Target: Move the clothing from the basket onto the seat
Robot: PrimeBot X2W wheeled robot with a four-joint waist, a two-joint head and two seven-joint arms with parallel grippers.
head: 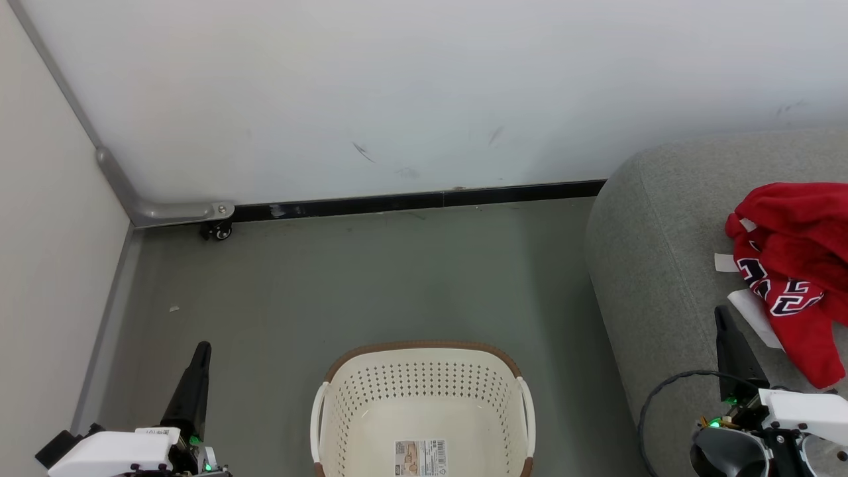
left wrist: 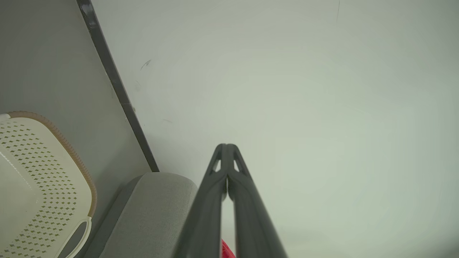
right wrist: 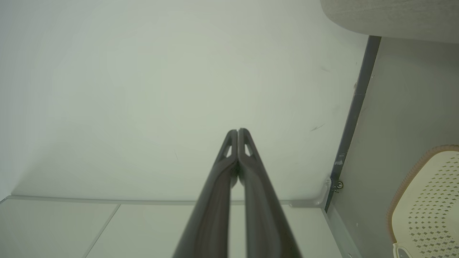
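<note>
Head view: the basket [head: 424, 347] stands empty and the red jersey [head: 792, 265] lies bunched on the grey sofa [head: 649, 265]. The right gripper [head: 720, 313] is near it and could snag it on a careless swing.
Left wrist view: the left gripper [left wrist: 226, 147] has its fingers pressed together, empty.
Right wrist view: the right gripper's fingers are likewise closed and empty.

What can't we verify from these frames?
Head view: basket front cut off by the bottom edge.
Head view: clothing runs past the right edge; garment count unclear.
Head view: barcode sticker print too small to read.
Left wrist view: red scrap mostly hidden behind the left gripper.
</note>
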